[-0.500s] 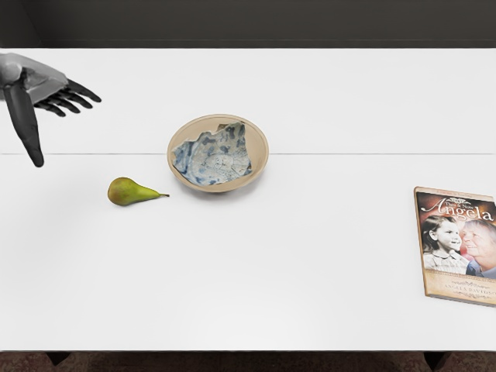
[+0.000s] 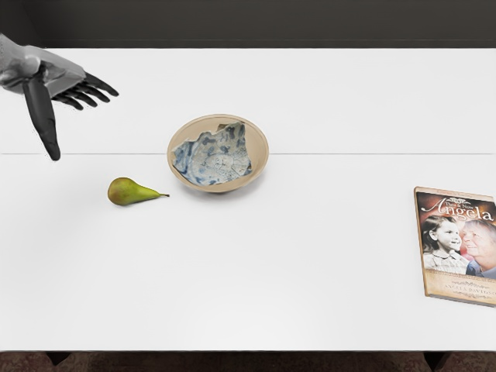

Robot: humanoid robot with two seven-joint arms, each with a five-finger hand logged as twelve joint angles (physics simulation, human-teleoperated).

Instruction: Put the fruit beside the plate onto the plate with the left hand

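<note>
A green-yellow pear lies on its side on the white table, stem pointing right toward the plate. The tan plate with a blue and white pattern inside sits just right of the pear, a short gap between them. My left hand comes in from the upper left edge, hovering above and to the left of the pear. Its dark fingers are spread and the thumb points down; it holds nothing. The right arm is not visible.
A book with two faces on its cover lies near the right edge of the table. The table's front edge runs along the bottom of the view.
The left hand has moved a little to the right and slightly up, closer to the pear. The pear, plate and book have not moved.
</note>
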